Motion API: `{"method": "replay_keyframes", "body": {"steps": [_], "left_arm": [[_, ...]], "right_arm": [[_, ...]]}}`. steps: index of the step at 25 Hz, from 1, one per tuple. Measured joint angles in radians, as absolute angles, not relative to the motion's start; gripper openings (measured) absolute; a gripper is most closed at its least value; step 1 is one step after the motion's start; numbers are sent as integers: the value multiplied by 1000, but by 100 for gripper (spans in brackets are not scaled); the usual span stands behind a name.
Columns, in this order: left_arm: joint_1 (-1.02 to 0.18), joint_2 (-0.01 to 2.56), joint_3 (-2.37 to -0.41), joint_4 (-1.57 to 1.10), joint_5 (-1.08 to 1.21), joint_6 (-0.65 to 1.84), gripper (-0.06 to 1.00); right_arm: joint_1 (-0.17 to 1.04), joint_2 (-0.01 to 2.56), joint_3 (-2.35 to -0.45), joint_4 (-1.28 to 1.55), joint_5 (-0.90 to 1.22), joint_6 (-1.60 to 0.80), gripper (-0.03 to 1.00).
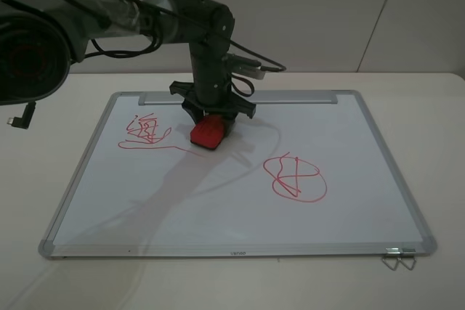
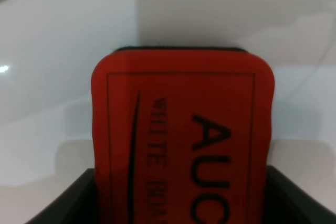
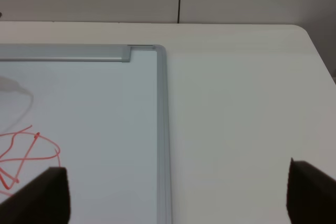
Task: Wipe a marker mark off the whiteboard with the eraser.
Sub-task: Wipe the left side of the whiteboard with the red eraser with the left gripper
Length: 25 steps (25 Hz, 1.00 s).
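The whiteboard (image 1: 218,208) lies flat on the table, silver-framed. The marker mark (image 1: 145,132), a red zigzag scribble with a thin underline, sits at its far left. My left gripper (image 1: 211,117) is shut on the red eraser (image 1: 208,133), which is tilted with its lower edge at the board, right at the underline's right end. In the left wrist view the eraser (image 2: 181,129) fills the frame between dark fingers (image 2: 68,203), dark lettering on top. Whether the felt touches the board is unclear. My right gripper (image 3: 178,192) is open and held back, facing the board's far right corner, out of the exterior high view.
A round red loop crossed by lines (image 1: 294,178) is drawn on the board's right half, also visible as the loop (image 3: 26,150). The silver tray bar (image 1: 290,97) runs along the far edge. A wire clip (image 1: 398,258) lies at the near right corner.
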<state>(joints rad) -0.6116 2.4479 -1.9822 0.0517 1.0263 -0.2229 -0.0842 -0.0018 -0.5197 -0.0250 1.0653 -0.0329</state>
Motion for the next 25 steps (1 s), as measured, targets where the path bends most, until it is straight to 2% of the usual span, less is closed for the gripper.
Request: {"method": "replay_keyframes", "body": {"steps": [5,15,25], "left_arm": [[-620,2416,-1982,-23,1068,-127,57],[-676,2386,-1950,31,1082,-112,57],[-703,2228,-1618,27,830,-103,57]], "right_arm": [[-84,-2,-520,-25,1065,-33,71],[-84,-2,-520,-25,1065,-33,71],[-84,-2,-520,-25,1065,-33,71]]}}
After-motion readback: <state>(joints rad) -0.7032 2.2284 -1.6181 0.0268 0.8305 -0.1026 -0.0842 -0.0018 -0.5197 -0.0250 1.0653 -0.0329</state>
